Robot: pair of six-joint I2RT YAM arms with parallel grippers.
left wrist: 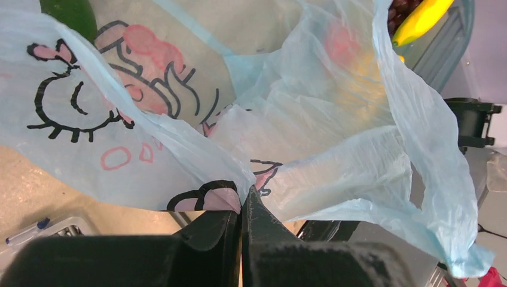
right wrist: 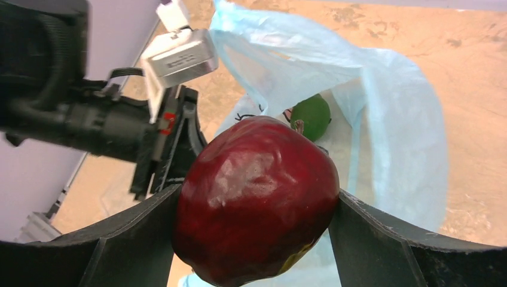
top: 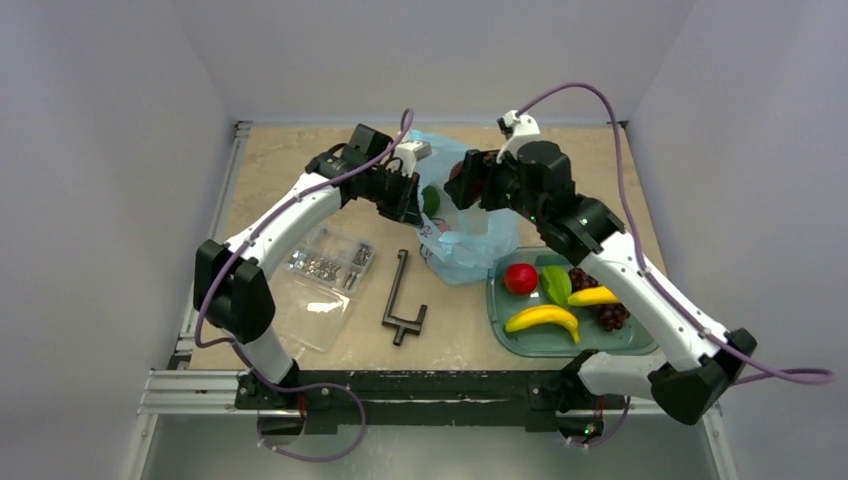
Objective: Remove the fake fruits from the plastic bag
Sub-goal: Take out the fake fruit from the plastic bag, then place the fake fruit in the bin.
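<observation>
The light-blue plastic bag (top: 462, 232) with a pink-and-black cartoon print lies at the table's middle back. My left gripper (left wrist: 242, 206) is shut on a fold of the bag (left wrist: 197, 173) and holds its edge up. My right gripper (right wrist: 257, 230) is shut on a dark maroon fruit (right wrist: 257, 200), held above the bag's open mouth (right wrist: 359, 137). A green fruit (right wrist: 311, 115) lies inside the bag; it also shows in the top view (top: 431, 199). A red apple (top: 520, 278), two bananas (top: 543, 317), a green piece (top: 556, 285) and grapes (top: 611, 315) lie in the tray.
A green translucent tray (top: 505, 335) sits at the right front. A clear plastic box of metal screws (top: 325, 275) lies at the left. A black metal tool (top: 402, 300) lies between them.
</observation>
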